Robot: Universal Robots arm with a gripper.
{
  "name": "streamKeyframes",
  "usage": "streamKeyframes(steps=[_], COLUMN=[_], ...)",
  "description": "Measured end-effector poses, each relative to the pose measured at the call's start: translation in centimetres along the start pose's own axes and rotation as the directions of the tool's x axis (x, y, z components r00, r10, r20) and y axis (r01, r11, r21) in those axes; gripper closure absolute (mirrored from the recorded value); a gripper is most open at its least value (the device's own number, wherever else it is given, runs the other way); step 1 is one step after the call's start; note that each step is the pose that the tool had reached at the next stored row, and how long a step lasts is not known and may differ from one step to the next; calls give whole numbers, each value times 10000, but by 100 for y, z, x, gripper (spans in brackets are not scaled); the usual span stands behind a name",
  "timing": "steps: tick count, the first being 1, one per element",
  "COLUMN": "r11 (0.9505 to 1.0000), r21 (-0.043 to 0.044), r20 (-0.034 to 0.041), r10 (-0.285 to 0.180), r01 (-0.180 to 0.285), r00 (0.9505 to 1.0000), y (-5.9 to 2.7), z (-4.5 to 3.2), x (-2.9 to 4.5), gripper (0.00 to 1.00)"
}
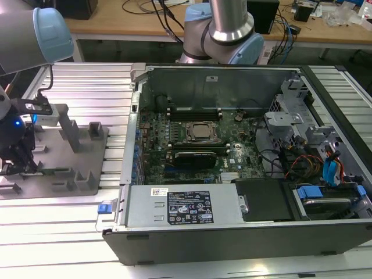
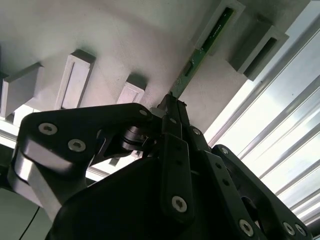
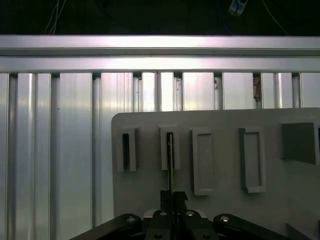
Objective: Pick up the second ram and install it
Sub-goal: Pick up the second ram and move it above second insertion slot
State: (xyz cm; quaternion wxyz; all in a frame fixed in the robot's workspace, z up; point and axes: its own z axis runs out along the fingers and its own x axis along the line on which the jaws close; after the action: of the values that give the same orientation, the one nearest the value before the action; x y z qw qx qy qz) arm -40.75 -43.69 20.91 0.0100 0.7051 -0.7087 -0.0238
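1 second ram (image 2: 202,52): a thin green stick standing on edge in the grey holder tray (image 2: 125,40). Its far end sits in a slotted post (image 2: 220,25) and its middle is in the pincer (image 2: 171,107). The pincer's 2 fingers (image 2: 175,150) are closed together, clamped on the stick's middle. The stick isn't lifted out; it's still seated in the post.

In the first wrist view the ram (image 3: 170,160) shows edge-on as 1 thin dark line running from the pincer (image 3: 173,196) into the post. That view shows 2 slotted posts on the tray (image 3: 225,115): 1 with the ram and 1 empty post (image 3: 125,150) just beside it. There are 2 raised blocks (image 3: 202,160) with long recesses next along, plus 1 darker block (image 3: 300,142) cut off at the frame edge. The tray lies on the ribbed aluminium counter (image 3: 60,150).

In the exterior view, 1 arm (image 1: 229,29) has its wrist end over the tray (image 1: 87,165), at the exterior view's left. To the tray's right, well apart from the ram, 1 open PC case (image 1: 232,244) lies on the counter (image 1: 52,215). Inside the case are 1 motherboard (image 1: 174,125) and 1 CPU socket (image 1: 201,131).
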Motion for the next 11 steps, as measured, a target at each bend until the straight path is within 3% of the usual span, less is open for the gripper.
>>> streamKeyframes(steps=[2, 3, 11], r11=[10000, 10000, 9999], r21=[4, 0, -3], r20=[2, -1, -8], r10=[-7, -6, -128], r01=[7, 6, 128], r00=[10000, 10000, 9999], y=[0, 3, 4], z=[-13, -56, -87], x=[-1, -1, -2], gripper=[91, 91, 91])
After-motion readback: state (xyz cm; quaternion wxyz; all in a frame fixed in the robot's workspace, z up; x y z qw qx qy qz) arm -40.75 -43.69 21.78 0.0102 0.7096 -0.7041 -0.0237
